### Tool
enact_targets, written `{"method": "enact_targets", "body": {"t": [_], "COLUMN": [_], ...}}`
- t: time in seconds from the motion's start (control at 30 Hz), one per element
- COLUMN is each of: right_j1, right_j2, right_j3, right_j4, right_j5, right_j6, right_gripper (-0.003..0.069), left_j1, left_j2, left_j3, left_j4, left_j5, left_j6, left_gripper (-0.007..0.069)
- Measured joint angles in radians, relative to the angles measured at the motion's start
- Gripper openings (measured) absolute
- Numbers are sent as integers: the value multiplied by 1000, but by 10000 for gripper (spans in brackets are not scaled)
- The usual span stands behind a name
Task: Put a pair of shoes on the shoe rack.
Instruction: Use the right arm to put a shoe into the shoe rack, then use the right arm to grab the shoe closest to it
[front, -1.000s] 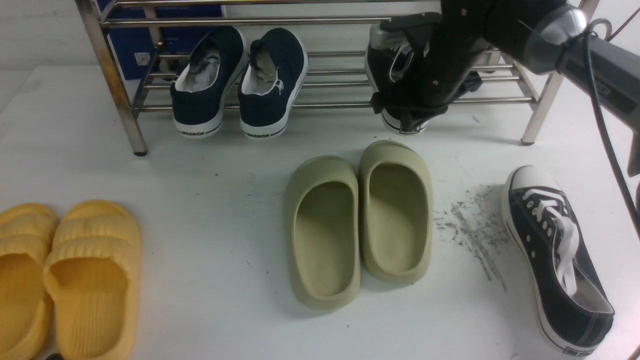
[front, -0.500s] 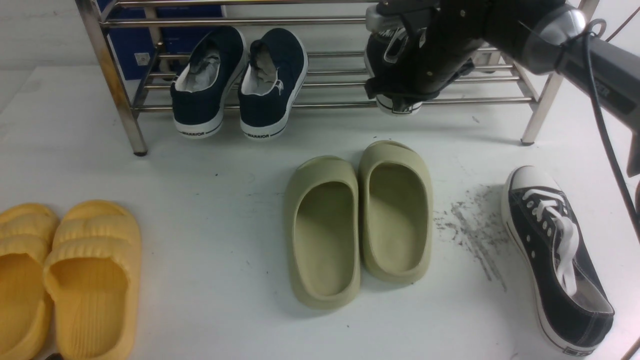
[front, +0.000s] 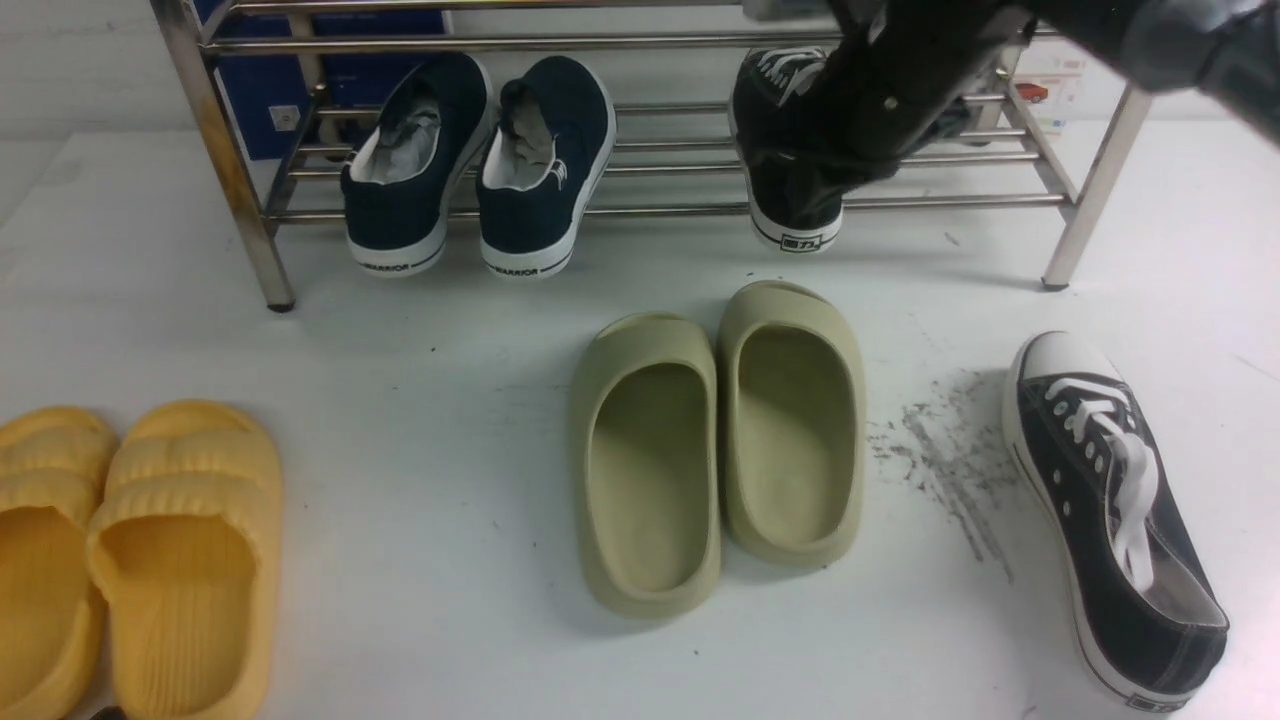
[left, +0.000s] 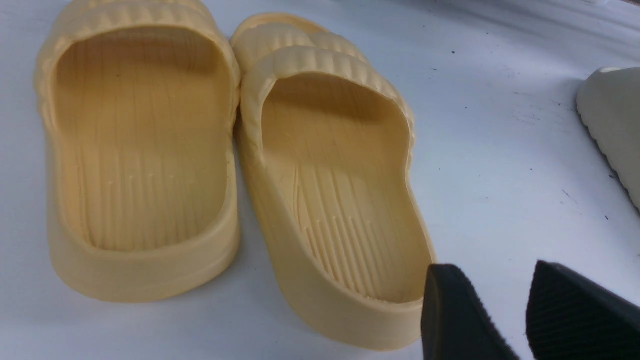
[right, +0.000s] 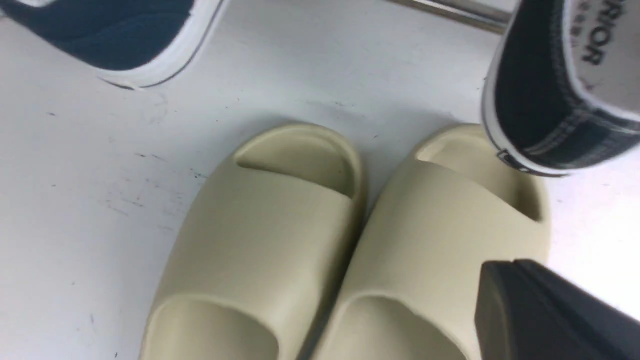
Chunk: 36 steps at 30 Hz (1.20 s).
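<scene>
l gripper (left: 515, 310) is hanging w/ jaws apart, empty; one black sneaker (front: 1115, 520) is lying on the table (front: 450, 350), r side, not yet racked. farther back its mate (front: 790, 150) is resting on the shoe rack (front: 650, 210), w/ r gripper (right: 505, 295) pinched closed on nothing nr its heel: abt half done.

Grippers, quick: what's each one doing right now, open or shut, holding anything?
Left gripper: open, holding nothing.
Right gripper: shut, nothing visible in its grip.
</scene>
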Motion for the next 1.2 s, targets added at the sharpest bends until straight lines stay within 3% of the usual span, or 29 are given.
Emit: {"method": "enact_targets", "body": {"t": [0.1, 0.3, 0.37, 0.5, 0.63, 0.83, 1.03, 1.13, 1.2], "right_j1": [0, 0, 0, 0, 0, 0, 0, 0, 0], "right_j2": [-122, -445, -577, -742, -817, -768, -633, -557, -528], "right_j3": [88, 417, 613, 908, 1156, 1358, 1379, 1377, 1358], "right_j4": [-29, -172, -211, -210, -199, -208, -284, -336, -347], "right_j5": [1, 18, 32, 7, -93, -327, -469, -506, -499], "right_j6": [10, 174, 258, 295, 304, 308, 345, 373, 377], "right_gripper": [18, 100, 188, 322, 399, 410, 409, 358, 237], "left_j1": [0, 0, 0, 0, 0, 0, 0, 0, 0], "left_j2": [0, 0, 0, 0, 0, 0, 0, 0, 0], "left_j3": [0, 0, 0, 0, 0, 0, 0, 0, 0], "left_j4": [0, 0, 0, 0, 0, 0, 0, 0, 0], "left_j5": [0, 0, 0, 0, 0, 0, 0, 0, 0], "left_j6": [0, 0, 0, 0, 0, 0, 0, 0, 0], "left_gripper": [239, 239, 239, 239, 239, 239, 239, 239, 239]}}
